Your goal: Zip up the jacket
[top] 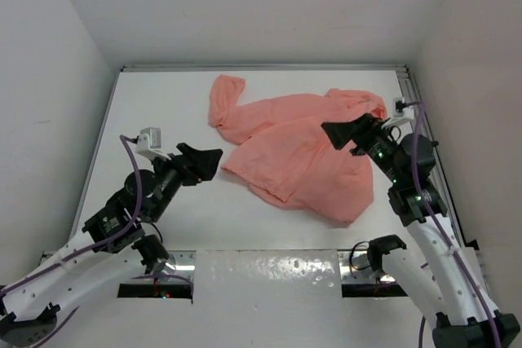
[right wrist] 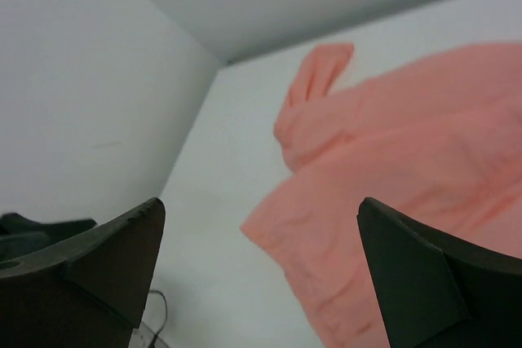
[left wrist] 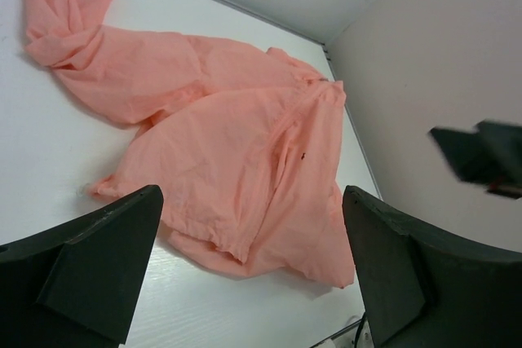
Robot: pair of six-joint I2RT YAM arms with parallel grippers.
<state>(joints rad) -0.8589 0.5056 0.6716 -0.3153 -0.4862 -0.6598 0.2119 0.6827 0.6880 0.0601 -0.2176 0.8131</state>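
Observation:
The salmon-pink jacket [top: 298,152] lies crumpled on the white table [top: 171,107], one sleeve reaching toward the back left. In the left wrist view the jacket [left wrist: 228,144] spreads across the frame, with a small dark speck along its front seam. My left gripper [top: 204,160] hangs open just left of the jacket's lower hem, nothing between its fingers [left wrist: 106,258]. My right gripper [top: 347,134] is open above the jacket's right side, empty. The right wrist view shows the jacket [right wrist: 408,177] blurred below.
White walls [top: 73,38] enclose the table on the left, back and right. A metal rail [top: 424,136] runs along the right edge. A reflective plate [top: 269,270] lies at the near edge between the arm bases.

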